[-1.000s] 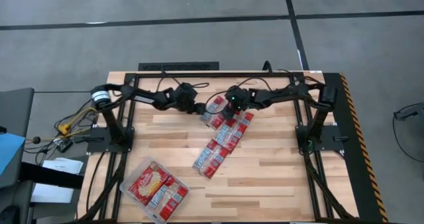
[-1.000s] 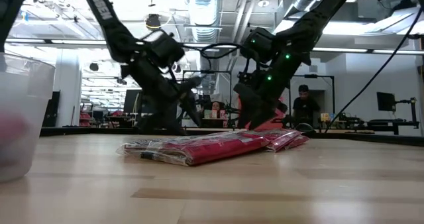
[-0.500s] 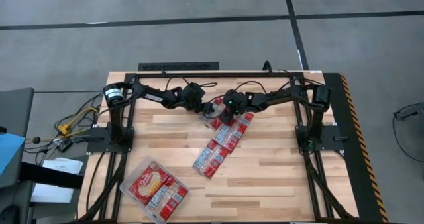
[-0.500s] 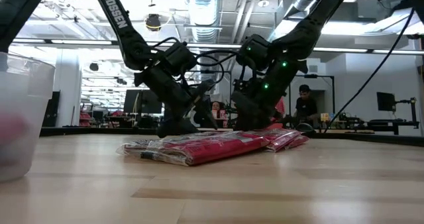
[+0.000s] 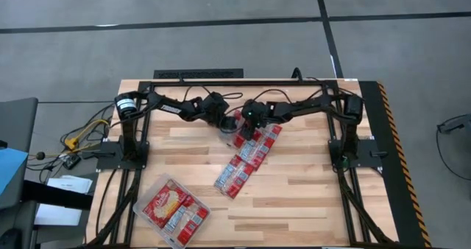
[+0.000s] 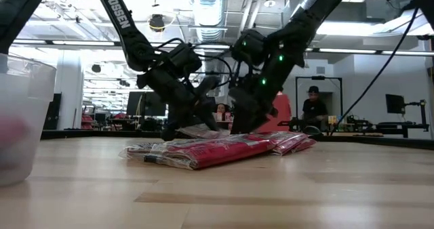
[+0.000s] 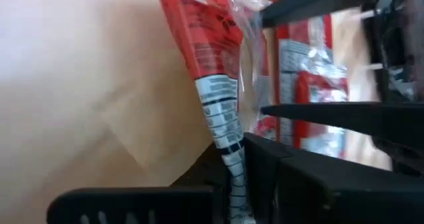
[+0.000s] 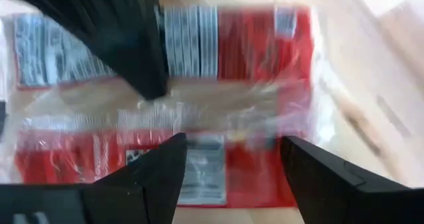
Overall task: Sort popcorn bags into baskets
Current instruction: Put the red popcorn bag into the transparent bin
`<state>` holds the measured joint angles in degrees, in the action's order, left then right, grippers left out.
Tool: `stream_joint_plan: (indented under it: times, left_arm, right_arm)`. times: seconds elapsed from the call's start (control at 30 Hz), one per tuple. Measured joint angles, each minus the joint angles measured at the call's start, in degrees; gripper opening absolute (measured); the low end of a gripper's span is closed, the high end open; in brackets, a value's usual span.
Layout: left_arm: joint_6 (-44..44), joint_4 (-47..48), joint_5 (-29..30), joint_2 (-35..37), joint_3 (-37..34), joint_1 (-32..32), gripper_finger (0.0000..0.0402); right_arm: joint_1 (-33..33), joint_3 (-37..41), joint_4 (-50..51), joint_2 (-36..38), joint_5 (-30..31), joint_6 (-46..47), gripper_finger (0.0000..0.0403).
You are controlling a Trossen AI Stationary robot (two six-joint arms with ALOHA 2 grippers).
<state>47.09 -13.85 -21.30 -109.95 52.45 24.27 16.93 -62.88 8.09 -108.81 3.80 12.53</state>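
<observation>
High view: both arms meet at the far middle of the worktop (image 5: pixel 294 186) over the far end of a diagonal row of popcorn bags (image 5: pixel 246 157); left end effector (image 5: pixel 229 123) and right end effector (image 5: pixel 248 128) sit close together at the topmost packets. The clear tray (image 5: pixel 146 197) lies well apart at the near left corner, already holding several bags. Judged step: picking a packet from the pile; next comes a lift clear of its neighbours and a carry to the tray. Low view: both end effectors are down at the pile's far end, tips hidden behind packets; one bag (image 6: pixel 281 112) stands tilted up behind the right arm. Left wrist view: a red packet (image 7: pixel 209 58) runs between the left fingers (image 7: pixel 318 114), its barcoded edge against the base; fingers nearly shut on the packet, holding it. Right wrist view: right fingers (image 8: pixel 152 177) spread wide, open, hovering above a wrapped red packet (image 8: pixel 265 105), holding nothing.
</observation>
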Motion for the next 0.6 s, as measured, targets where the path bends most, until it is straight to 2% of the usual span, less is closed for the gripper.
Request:
stream_joint_plan:
  times: [0.27, 0.47, 0.6]
  left_arm:
    - [2.46, 3.97, -3.87, 7.18, -0.17, -0.69, 0.0006]
    - [0.99, 17.69, -2.51, 20.36, -0.15, -3.76, 0.0004]
    - [3.19, 29.06, 1.94, 31.82, -0.13, -8.9, 0.0005]
  right_arm:
    - [0.57, -1.17, 7.2, 12.58, 0.95, -4.07, 0.027]
    - [2.94, -1.25, 10.5, 23.67, 0.93, -4.04, 0.027]
    - [4.52, -1.25, 13.13, 28.34, 1.1, -4.03, 0.027]
